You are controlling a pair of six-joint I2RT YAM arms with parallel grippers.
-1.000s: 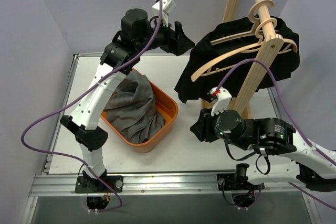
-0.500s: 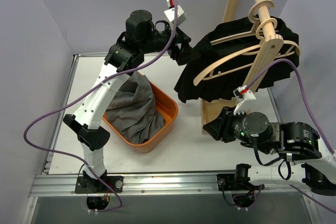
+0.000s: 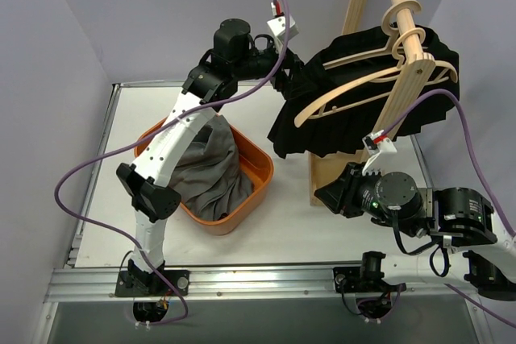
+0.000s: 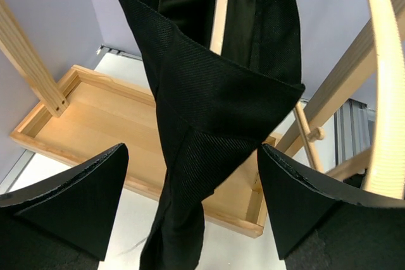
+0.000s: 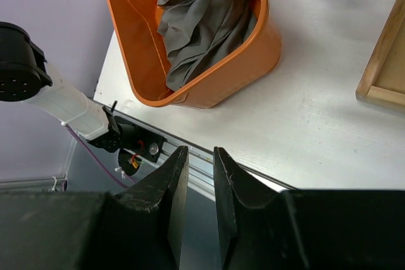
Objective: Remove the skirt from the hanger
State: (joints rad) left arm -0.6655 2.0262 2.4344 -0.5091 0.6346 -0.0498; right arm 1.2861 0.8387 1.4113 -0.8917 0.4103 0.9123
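Black ribbed skirt (image 4: 209, 112), wooden hanger (image 3: 367, 78)

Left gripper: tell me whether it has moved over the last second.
Yes. The left gripper moved right, toward the wooden rack, and now reaches the black skirt.

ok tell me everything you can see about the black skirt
The black skirt is dark, matte fabric with a fine woven texture, bunched in folds. It hangs draped over pale wooden hangers on the wooden rack, its lower edge dangling above the rack's tray base. The left end effector is wide open, its fingers on either side of a hanging fold of the skirt, not closed on it. The right end effector is not touching it.
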